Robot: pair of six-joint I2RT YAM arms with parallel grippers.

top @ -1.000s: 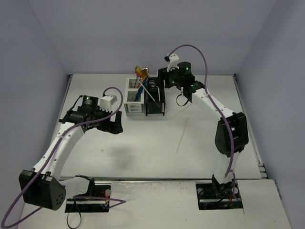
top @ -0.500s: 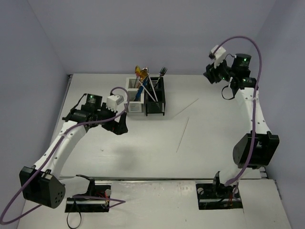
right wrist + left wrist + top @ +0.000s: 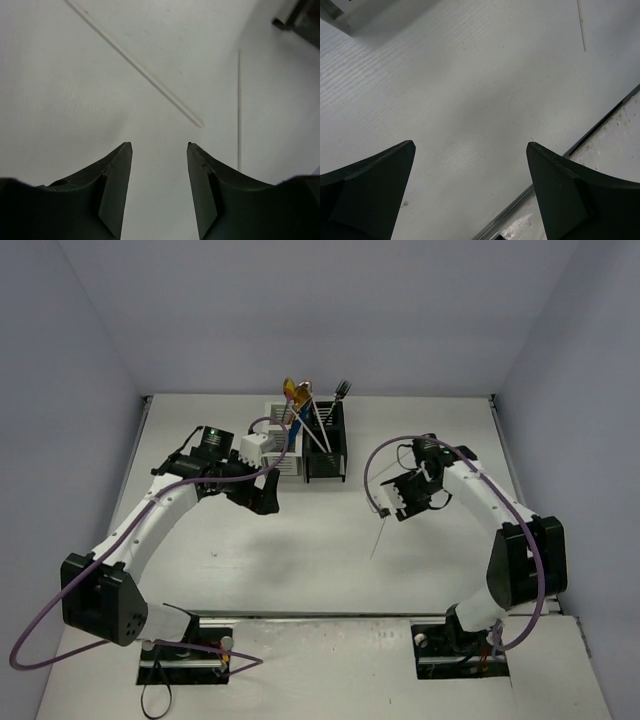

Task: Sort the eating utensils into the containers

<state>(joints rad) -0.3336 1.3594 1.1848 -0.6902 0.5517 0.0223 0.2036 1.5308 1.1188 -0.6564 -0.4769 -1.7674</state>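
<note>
The white container [image 3: 282, 452] and the black container [image 3: 326, 450] stand joined at the back centre, holding a gold spoon [image 3: 294, 392], a fork [image 3: 342, 390] and several other utensils. A thin stick [image 3: 377, 540] lies on the table below my right gripper [image 3: 388, 504]. In the right wrist view a clear stick [image 3: 135, 65] runs diagonally and its tip ends just ahead of my right gripper [image 3: 160, 145], which is open with nothing in it; a thinner stick [image 3: 239, 110] lies to the right. My left gripper [image 3: 264, 500] hovers wide open [image 3: 470, 145] over bare table, a thin stick [image 3: 581, 25] far ahead.
Purple cables [image 3: 372, 472] loop off both arms. The table's front edge and its dark seam [image 3: 600, 127] show close to the left gripper. Walls close in the table on the left, back and right.
My right arm swung from the containers out to the back right, then down to the table's middle over the sticks. My left arm shifted right, toward the containers.
</note>
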